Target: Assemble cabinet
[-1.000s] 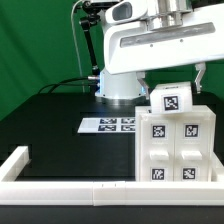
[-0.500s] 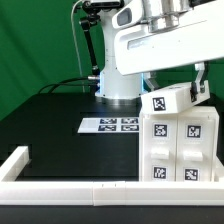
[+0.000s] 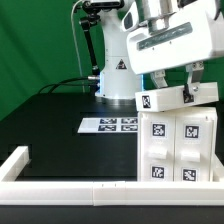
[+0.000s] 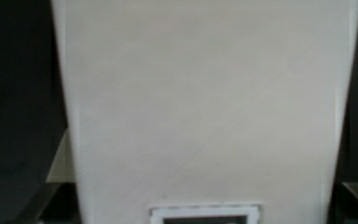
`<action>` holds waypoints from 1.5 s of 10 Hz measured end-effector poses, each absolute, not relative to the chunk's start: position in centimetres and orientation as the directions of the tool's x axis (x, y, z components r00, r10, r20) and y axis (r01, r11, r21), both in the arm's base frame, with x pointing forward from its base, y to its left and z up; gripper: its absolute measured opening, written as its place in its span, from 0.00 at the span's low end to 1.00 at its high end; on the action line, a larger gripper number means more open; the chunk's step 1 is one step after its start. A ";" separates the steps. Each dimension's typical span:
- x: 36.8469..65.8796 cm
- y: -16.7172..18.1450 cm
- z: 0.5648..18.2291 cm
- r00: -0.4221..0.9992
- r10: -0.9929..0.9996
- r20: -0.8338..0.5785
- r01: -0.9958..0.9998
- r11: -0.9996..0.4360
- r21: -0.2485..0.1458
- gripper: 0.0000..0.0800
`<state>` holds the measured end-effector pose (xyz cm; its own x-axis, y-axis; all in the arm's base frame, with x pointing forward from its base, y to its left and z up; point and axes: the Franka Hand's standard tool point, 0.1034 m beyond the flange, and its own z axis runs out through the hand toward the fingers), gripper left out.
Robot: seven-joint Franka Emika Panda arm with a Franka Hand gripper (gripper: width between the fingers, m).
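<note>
Currently, a black tabletop (image 3: pixel 60 135) before a green backdrop (image 3: pixel 30 50) carries the scene, with the white Franka arm (image 3: pixel 170 45) reaching over from its base (image 3: pixel 117 82) at the far side. The cabinet body (image 3: pixel 175 150), a tall white box, stands upright on the tabletop at the exterior view's right, and four black-and-white tags show on the face turned to the camera. A long low white rail (image 3: pixel 70 186) runs along the near edge of the tabletop, passes in front of the foot of the cabinet body and turns back at the exterior view's left. The marker board (image 3: pixel 108 124) lies flat between the arm's base and the rail, just beside the cabinet body on the exterior view's left.

A small white block (image 3: pixel 172 98) sits tilted at the top of the cabinet body, one tagged face turned toward the exterior view's left. Whether its lower edge touches the body's top cannot be told. The gripper (image 3: pixel 168 90) is clamped on this block from above, and one dark finger (image 3: pixel 187 90) presses its side toward the exterior view's right.

From the wrist view, the block's plain white face (image 4: pixel 194 110) fills nearly the whole picture, with dark margins on both flanks and part of one tag (image 4: pixel 202 214) showing at the frame's edge.
</note>
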<state>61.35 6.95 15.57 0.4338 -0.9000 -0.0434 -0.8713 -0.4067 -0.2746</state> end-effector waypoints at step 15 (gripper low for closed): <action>61.9 7.2 19.4 0.192 -0.961 -0.199 -0.940 -0.122 -0.318 1.00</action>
<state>61.85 7.22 19.44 0.1921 -0.9609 -0.1992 -0.9401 -0.1219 -0.3184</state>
